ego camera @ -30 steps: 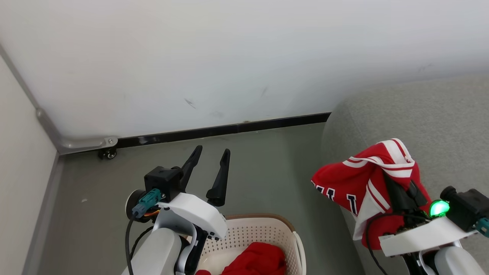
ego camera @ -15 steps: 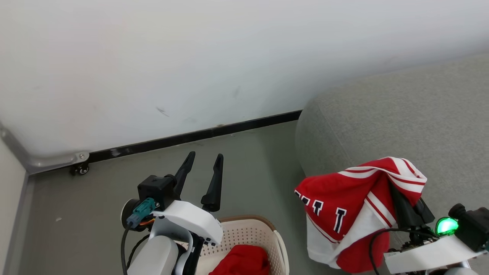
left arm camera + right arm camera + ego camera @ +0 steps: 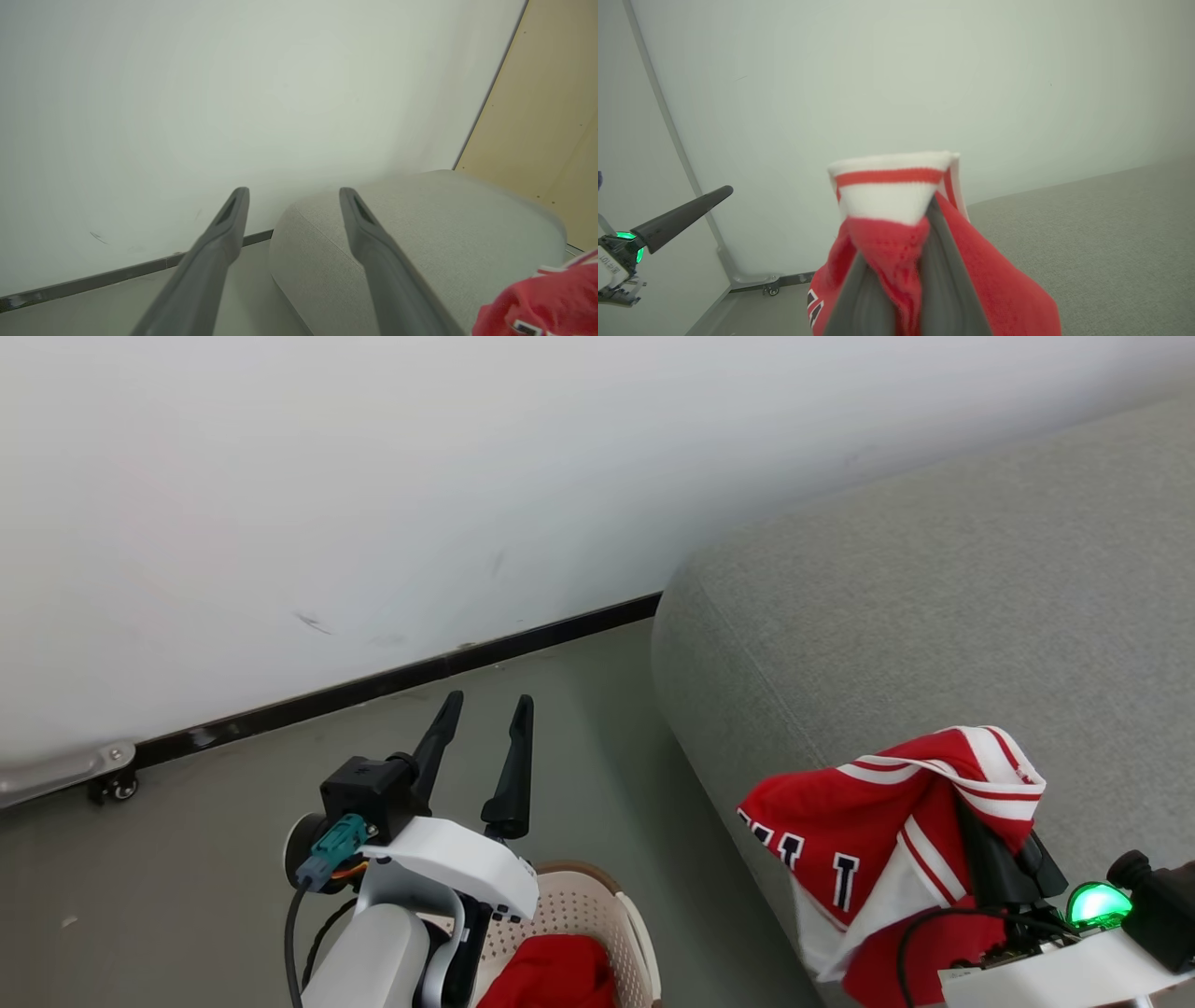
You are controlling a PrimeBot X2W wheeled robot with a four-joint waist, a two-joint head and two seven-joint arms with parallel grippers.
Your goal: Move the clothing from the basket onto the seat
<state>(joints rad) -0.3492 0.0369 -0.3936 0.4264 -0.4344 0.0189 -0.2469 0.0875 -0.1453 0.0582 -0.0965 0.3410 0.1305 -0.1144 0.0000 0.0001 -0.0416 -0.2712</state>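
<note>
Transfer midway: red jersey [image 3: 878,812] pinched in my right gripper [image 3: 901,242], at seat [image 3: 934,616] edge, 4 o'clock in head view.
It's closed on a bunched fold by the striped trim; rest drapes loose. My left gripper [image 3: 490,709] is spread wide, empty, by basket [image 3: 597,877] at 6 o'clock, second garment [image 3: 555,975] inside. Cloth looks light, soft, floppy; for the next one I'd grab a thick bunch mid-pile, not a hem.
</note>
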